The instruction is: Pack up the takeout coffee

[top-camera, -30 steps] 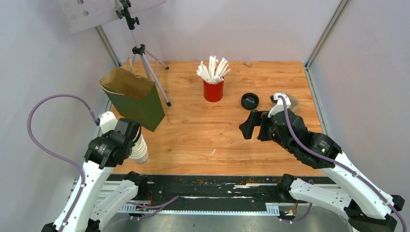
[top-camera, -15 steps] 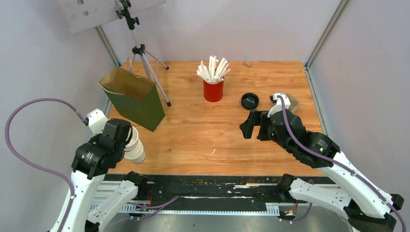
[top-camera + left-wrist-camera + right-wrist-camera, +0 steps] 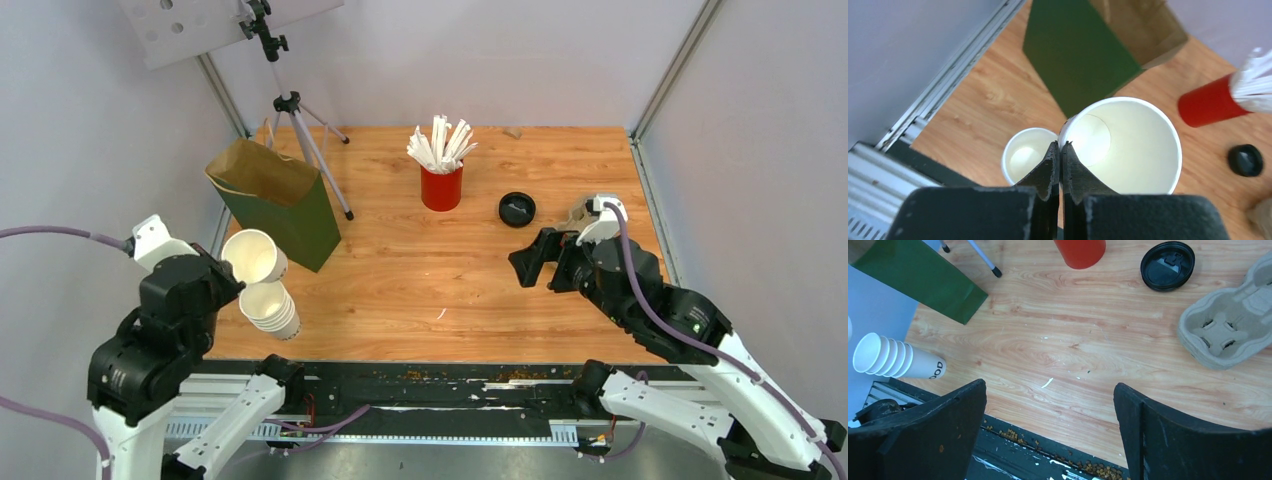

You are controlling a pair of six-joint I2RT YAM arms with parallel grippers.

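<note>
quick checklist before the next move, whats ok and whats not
1. Grip: left hand shut on the rim of the white cup: ok.
2. Separation: held cup apart from the stack: ok.
3. Lid: black lid not on the cup, lies on the table: not ok.
4. Free arm: right hand open, holding nothing: ok.
5. Bag: green bag upright, mouth open: ok.
6. Single cup held rather than two nested: ok.
</note>
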